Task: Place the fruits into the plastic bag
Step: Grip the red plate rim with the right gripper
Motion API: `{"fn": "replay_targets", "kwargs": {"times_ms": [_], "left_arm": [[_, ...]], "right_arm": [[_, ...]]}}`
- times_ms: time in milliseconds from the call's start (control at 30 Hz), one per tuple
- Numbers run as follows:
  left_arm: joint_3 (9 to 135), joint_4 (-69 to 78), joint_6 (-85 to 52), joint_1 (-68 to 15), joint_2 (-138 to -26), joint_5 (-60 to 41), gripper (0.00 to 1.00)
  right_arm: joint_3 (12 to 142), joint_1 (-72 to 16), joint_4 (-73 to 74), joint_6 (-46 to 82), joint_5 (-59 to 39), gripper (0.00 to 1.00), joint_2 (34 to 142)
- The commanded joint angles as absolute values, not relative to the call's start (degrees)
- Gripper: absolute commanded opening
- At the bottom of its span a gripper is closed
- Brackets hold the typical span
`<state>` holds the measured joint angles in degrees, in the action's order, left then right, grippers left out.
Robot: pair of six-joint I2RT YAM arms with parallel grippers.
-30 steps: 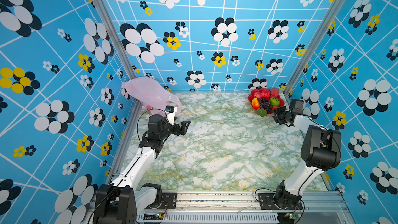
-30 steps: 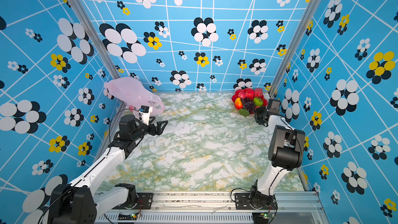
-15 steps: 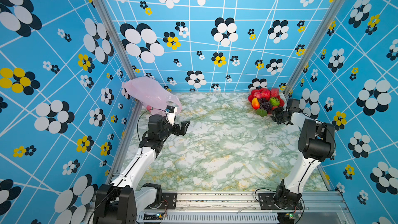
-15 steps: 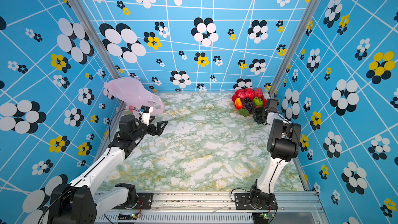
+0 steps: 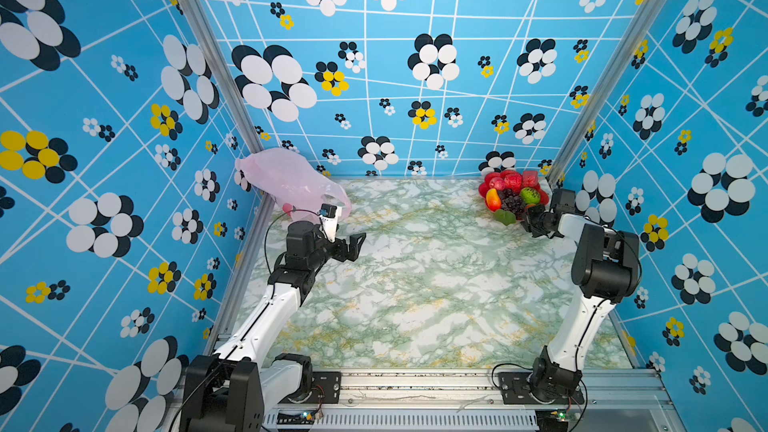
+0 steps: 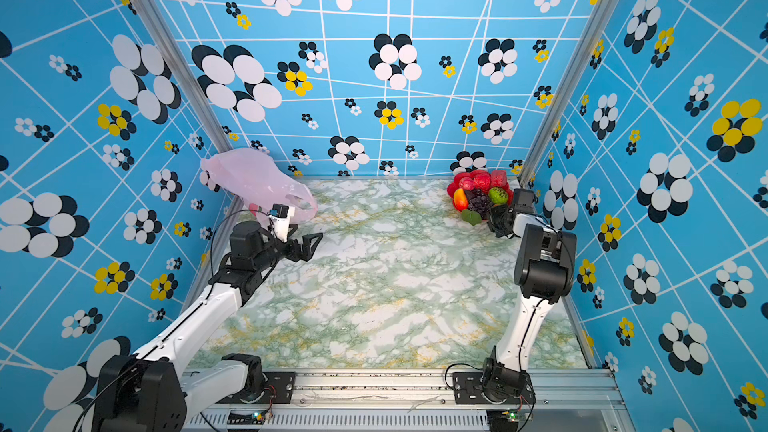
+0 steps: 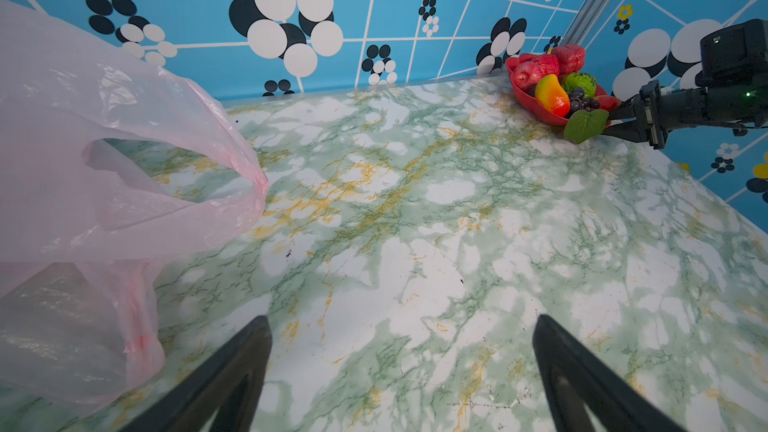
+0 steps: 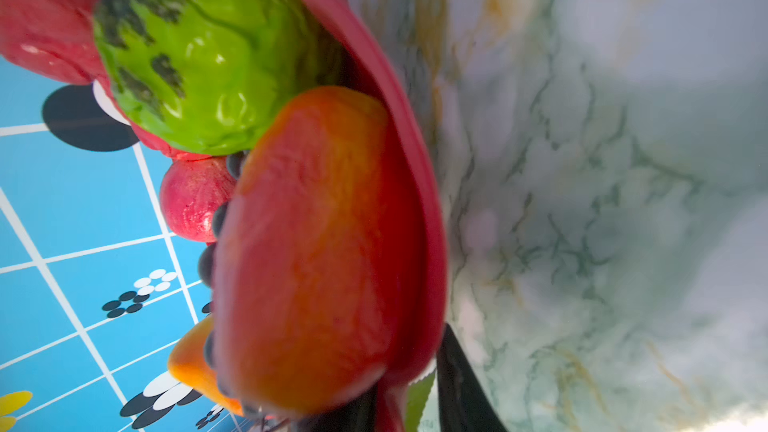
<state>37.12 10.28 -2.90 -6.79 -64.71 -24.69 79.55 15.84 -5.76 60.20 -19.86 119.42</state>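
Note:
The fruits are piled on a red plate (image 5: 483, 190) in the far right corner: red apples (image 5: 513, 180), a mango (image 5: 493, 199), dark grapes (image 5: 512, 204) and a bumpy green fruit (image 5: 530, 196). My right gripper (image 5: 530, 222) is at the plate's near edge beside a green leaf (image 5: 505, 216). In the right wrist view one of its fingers (image 8: 457, 388) lies under the plate rim (image 8: 415, 180) and the other above it, pinching the rim. The pink plastic bag (image 5: 286, 176) lies in the far left corner, its mouth facing the table. My left gripper (image 5: 355, 245) hovers open and empty near the bag (image 7: 83, 118).
Blue flowered walls close in the marble table (image 5: 415, 284) on three sides. The plate sits tight against the back and right walls. The arm bases are mounted on a metal rail (image 5: 415, 384) along the front edge.
My right gripper has pushed forward to the plate's near edge and its jaws have narrowed onto the rim. The right arm's elbow has come down. The left arm has not moved.

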Motion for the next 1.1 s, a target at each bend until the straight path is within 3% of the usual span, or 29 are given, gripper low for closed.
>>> {"fn": "replay_targets", "kwargs": {"times_ms": [0, 633, 1067], "left_arm": [[37.1, 9.3, -1.6, -7.1, -65.0, -24.3, 0.99], [37.9, 9.0, -1.8, -7.1, -66.4, -24.4, 0.99], [38.1, 9.1, -2.4, -7.2, -66.5, -24.7, 0.99]], "right_arm": [[81.5, 15.4, -7.1, 59.6, -19.9, 0.26, 121.2], [85.5, 14.2, -6.7, 60.2, -20.0, 0.03, 124.3], [81.1, 13.4, -5.9, 58.3, -22.2, 0.00, 122.0]]}}
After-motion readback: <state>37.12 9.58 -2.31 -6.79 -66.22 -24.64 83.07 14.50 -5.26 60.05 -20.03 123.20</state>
